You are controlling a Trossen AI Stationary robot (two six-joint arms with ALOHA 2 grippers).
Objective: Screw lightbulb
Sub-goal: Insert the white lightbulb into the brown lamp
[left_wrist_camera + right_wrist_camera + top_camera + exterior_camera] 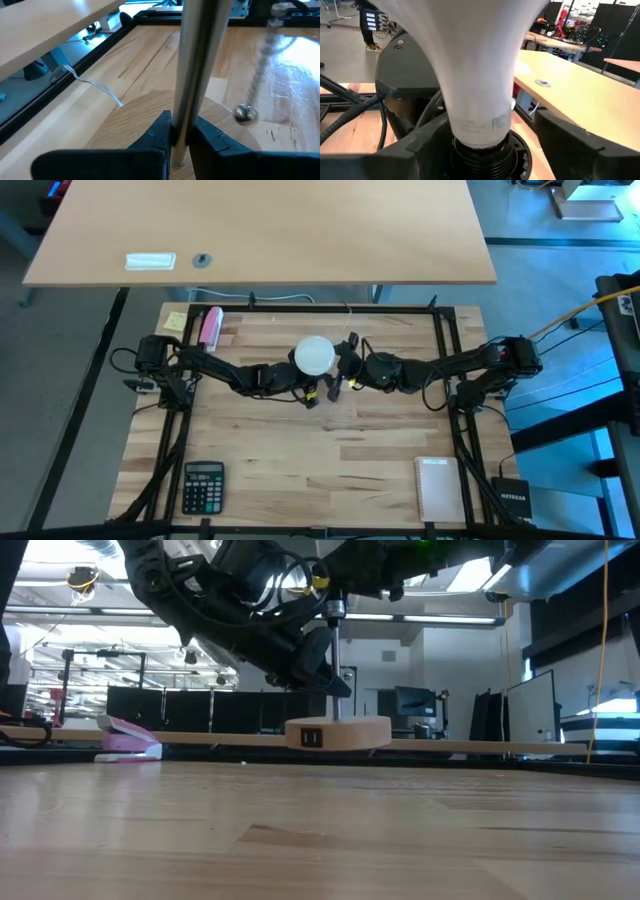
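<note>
A small lamp is held above mid-table: a round wooden disc (338, 733), an upright metal rod (195, 60) and a black socket (482, 157) on top. The white lightbulb (314, 355) stands upright with its screw base in that socket. Its neck (477, 85) fills the right wrist view. My left gripper (180, 137) is shut on the rod just above the disc. My right gripper (492, 125) is open and level, one finger on either side of the bulb's neck. There is a clear gap on one side. A bead chain (260, 75) hangs beside the rod. My left gripper pinches the metal rod near its lower end (181, 125), just above the wooden disc, between its two fingers. The fingers slant downward from the table's left and lie across the rod. The rod stands upright, and the disc is held clear of the table.
A calculator (203, 485) lies near the front left and a white pad (438, 488) at the front right. A pink object (210, 327) and a yellow note (176, 321) lie at the far left. A black frame (440, 320) edges the table. A desk (260, 230) stands beyond it.
</note>
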